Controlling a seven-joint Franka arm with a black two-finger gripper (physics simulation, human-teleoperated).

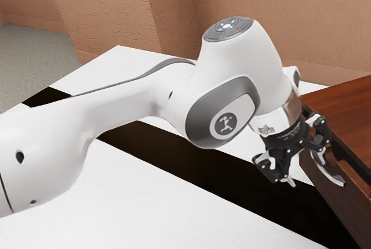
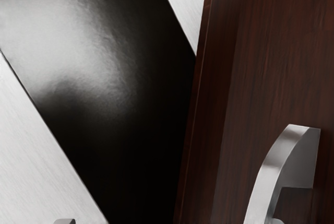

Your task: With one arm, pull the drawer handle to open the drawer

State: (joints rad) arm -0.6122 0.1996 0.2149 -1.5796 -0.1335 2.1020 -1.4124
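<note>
Exterior view's right: black two-finger gripper (image 1: 302, 165), spread open, beside curved silver metal handle (image 1: 331, 172) of dark wooden drawer (image 1: 348, 208); probably rigid, slick, so clasp its middle.

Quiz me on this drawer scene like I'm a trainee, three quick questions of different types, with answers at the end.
1. True or false: the gripper is shut tight, with its fingers together.
2. Multiple choice: the handle sits on a drawer front that is A) white plastic, B) dark wood, C) green metal.
3. Fill in the blank: across the white table runs a wide ___ stripe.

Key: 1 false, the fingers stand apart beside the handle. 2 B. 3 black.
</note>
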